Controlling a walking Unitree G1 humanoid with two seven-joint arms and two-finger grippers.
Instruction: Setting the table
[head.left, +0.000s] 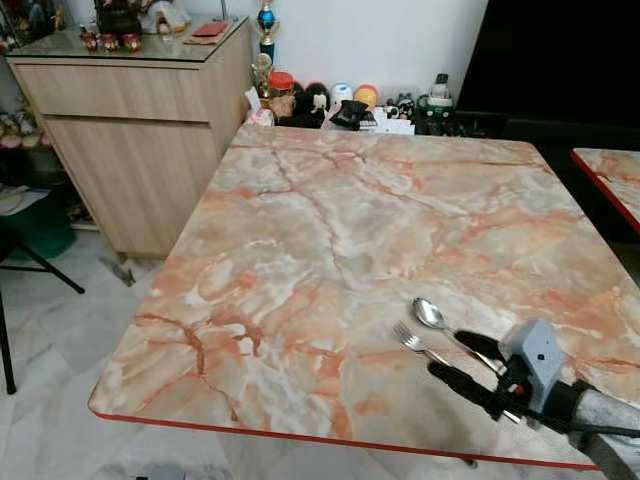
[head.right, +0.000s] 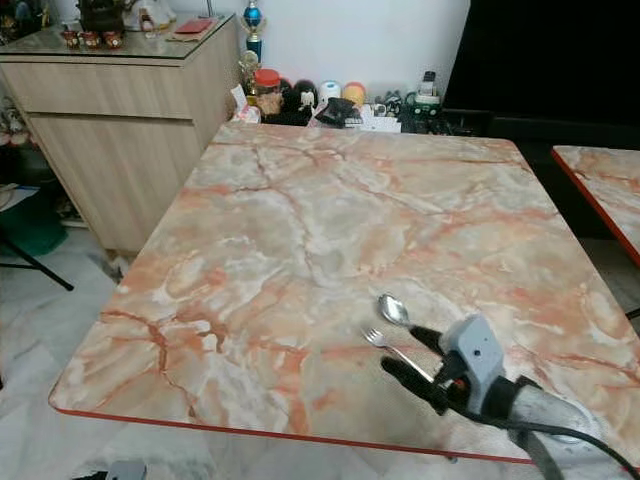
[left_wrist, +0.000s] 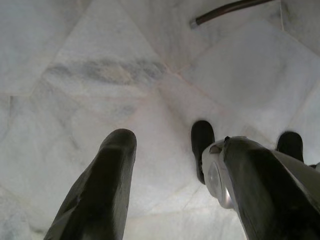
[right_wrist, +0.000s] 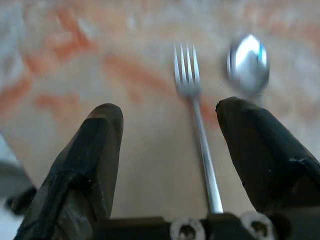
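A silver fork (head.left: 408, 338) and a silver spoon (head.left: 430, 313) lie side by side on the orange marble table (head.left: 330, 200), near its front right corner. My right gripper (head.left: 452, 358) is open just above the table, over the handle ends of both. In the right wrist view the fork (right_wrist: 192, 95) runs between the two spread fingers (right_wrist: 100, 145) without touching them, and the spoon (right_wrist: 248, 62) lies beyond the other finger. My left gripper (left_wrist: 177, 145) hangs open over the white floor.
A wooden cabinet (head.left: 130, 130) stands at the left beyond the table. Jars, toys and small clutter (head.left: 340, 105) line a shelf by the far edge. A second marble table (head.left: 610, 170) begins at the right. A black chair leg (head.left: 45, 268) crosses the floor at the left.
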